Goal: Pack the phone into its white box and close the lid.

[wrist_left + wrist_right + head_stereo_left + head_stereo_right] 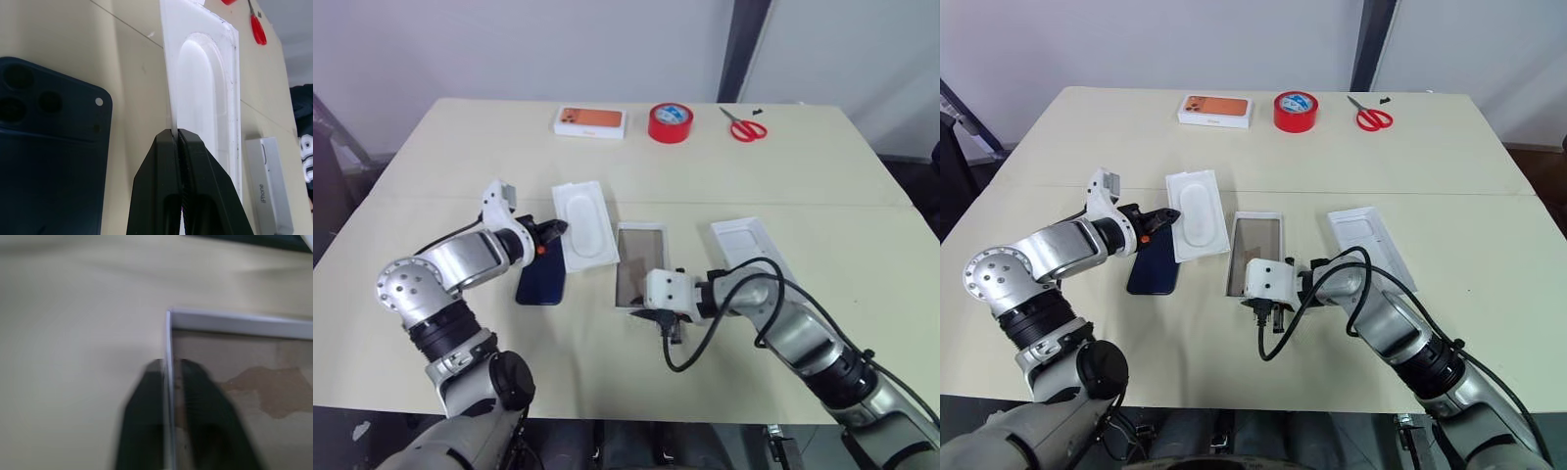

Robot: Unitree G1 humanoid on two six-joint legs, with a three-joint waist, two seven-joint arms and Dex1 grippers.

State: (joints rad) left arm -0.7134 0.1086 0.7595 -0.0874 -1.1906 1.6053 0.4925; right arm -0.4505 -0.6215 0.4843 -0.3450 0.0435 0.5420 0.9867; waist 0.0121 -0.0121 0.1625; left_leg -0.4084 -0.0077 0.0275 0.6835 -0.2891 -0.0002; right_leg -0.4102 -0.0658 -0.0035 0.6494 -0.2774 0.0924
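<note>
The dark navy phone [541, 282] lies back up on the table, its camera cluster showing in the left wrist view [29, 98]. Just right of it a white insert [585, 225] with an oval recess is held up off the table. My left gripper [176, 134] is shut on that insert's thin near edge. The white box [642, 227] sits at the centre with its brownish floor up. My right gripper [168, 364] stands astride the box's near end wall, one finger inside and one outside, opening around it. The lid [751, 250] lies white inside up to the right of the box.
At the table's far edge sit a white box with an orange picture [590, 120], a red tape roll [671, 122] and red scissors [742, 125]. A black cable [690, 357] loops from my right wrist over the table's front.
</note>
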